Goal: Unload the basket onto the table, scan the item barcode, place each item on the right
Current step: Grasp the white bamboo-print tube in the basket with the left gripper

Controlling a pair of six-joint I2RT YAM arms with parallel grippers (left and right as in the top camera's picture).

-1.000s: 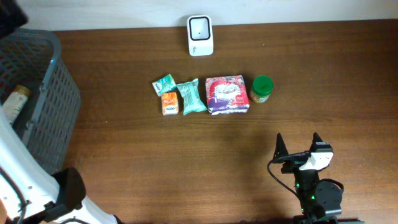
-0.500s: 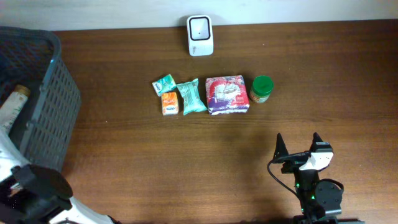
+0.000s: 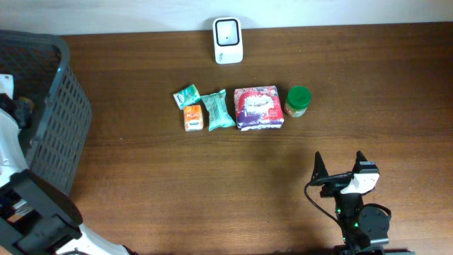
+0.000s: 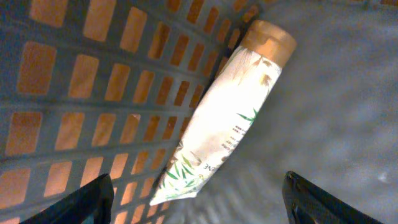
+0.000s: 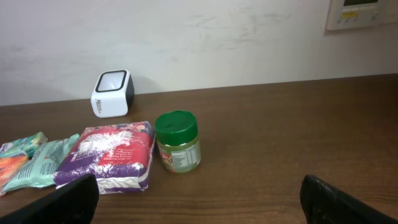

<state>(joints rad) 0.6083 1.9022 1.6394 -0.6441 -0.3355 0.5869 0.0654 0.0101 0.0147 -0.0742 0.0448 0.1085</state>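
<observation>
Tube (image 4: pixel 230 118), white with a tan cap and green leaf print, was the item we found inside the grey basket (image 3: pixel 64 120). In the left wrist view it lay slantwise on the basket floor, cap toward the upper right and its long side against the lattice wall (image 4: pixel 93 81).

1. Left gripper (image 4: pixel 202 198): we found the jaws standing wide apart above the basket floor. One fingertip showed at each lower corner of the view. The lower end of the tube lay between them, but neither finger touched it, and nothing was held.
2. Right gripper (image 3: pixel 338 170): we noted it near the front edge of the table (image 3: pixel 177 191), with its jaws fully spread and nothing in them. It was well apart from every item.
3. Scanner (image 3: pixel 227 40): the white unit stood at the far edge of the table, near the wall.
4. Row of goods: in front of the scanner we recorded, from left to right, a small green packet (image 3: pixel 187 95) with an orange box (image 3: pixel 192 117) just beside it, a teal packet (image 3: pixel 218 110), a red-and-purple pack (image 3: pixel 258 108) and a green-lidded jar (image 3: pixel 298 102). The jar stood upright.
</observation>
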